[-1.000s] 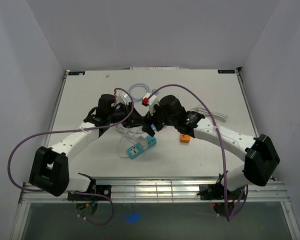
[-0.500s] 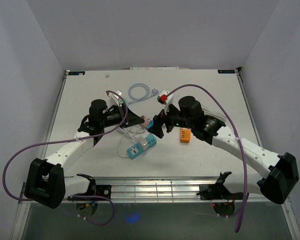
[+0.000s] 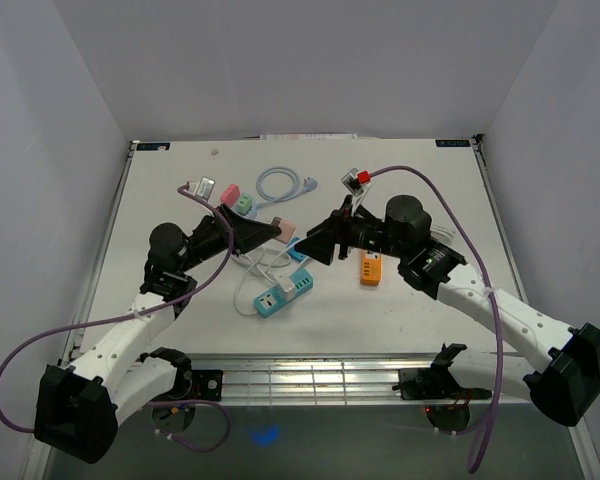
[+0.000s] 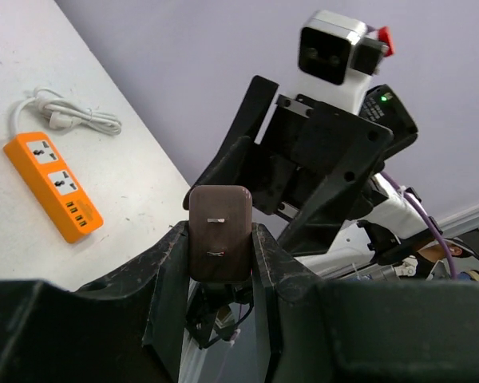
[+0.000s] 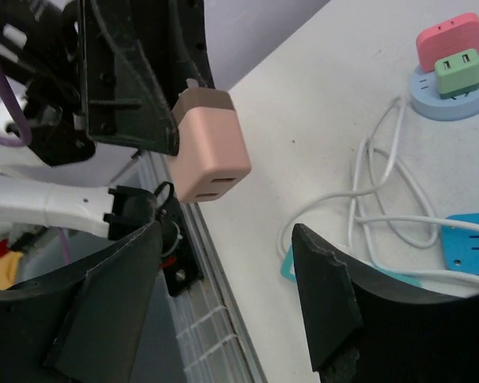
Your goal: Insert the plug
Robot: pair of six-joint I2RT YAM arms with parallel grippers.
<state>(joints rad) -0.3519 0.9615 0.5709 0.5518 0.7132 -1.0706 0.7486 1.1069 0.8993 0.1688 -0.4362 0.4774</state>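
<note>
The left claw (image 4: pixel 217 247) is clamped on the plug (image 4: pixel 219 211), a small pink cube pinched by two opposite sides between its fingers. The plug's brown face with two metal blades is turned back toward that claw's wrist, and the pink end points out at the right claw (image 5: pixel 223 239), which hangs just opposite, jaws spread wide and empty. The plug looks light, rigid and smooth, so I judge it may twist or slip under a push. The surest hold is across its flat pink sides, leaving the blade face bare. Below both claws lies the teal power strip (image 3: pixel 285 293), and an orange power strip (image 3: pixel 371 270) sits beside the right claw.
</note>
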